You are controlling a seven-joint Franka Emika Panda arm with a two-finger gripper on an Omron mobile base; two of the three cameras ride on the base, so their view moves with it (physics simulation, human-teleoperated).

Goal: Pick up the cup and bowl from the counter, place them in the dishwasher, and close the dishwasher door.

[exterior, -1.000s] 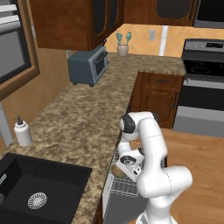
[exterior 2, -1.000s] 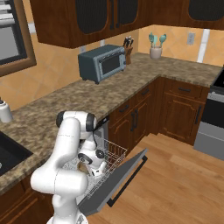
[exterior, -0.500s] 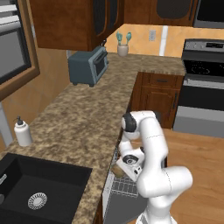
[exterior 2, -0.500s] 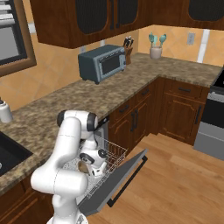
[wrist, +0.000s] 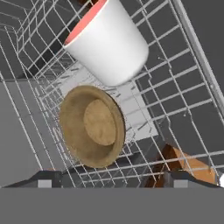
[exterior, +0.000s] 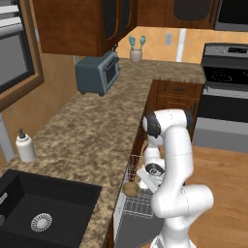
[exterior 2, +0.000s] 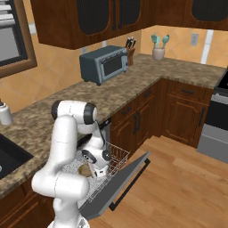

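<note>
In the hand view the white cup (wrist: 109, 43) with its reddish-pink rim lies on its side in the dishwasher's white wire rack (wrist: 183, 87). The tan wooden bowl (wrist: 92, 127) rests in the rack just beside it. My gripper (wrist: 111, 179) is open, its dark fingertips (wrist: 43, 179) spread wide just short of the bowl and not touching it. From the base views the gripper (exterior: 147, 177) hangs low over the rack (exterior 2: 116, 156), next to the bowl (exterior: 131, 188) (exterior 2: 84, 170). The dishwasher door (exterior 2: 122, 189) is folded down open below the granite counter (exterior: 92, 135).
A blue-grey toaster oven (exterior: 97, 72), a holder with teal utensils (exterior: 136, 51) and a white soap bottle (exterior: 24, 145) stand on the counter. A black sink (exterior: 43, 213) lies at near left, a stove (exterior: 225, 97) at far right. Wooden floor (exterior 2: 178, 178) spreads beyond the door.
The jaws have opened wide and let go of the bowl, which now rests in the rack. The arm has drawn back from the bowl.
</note>
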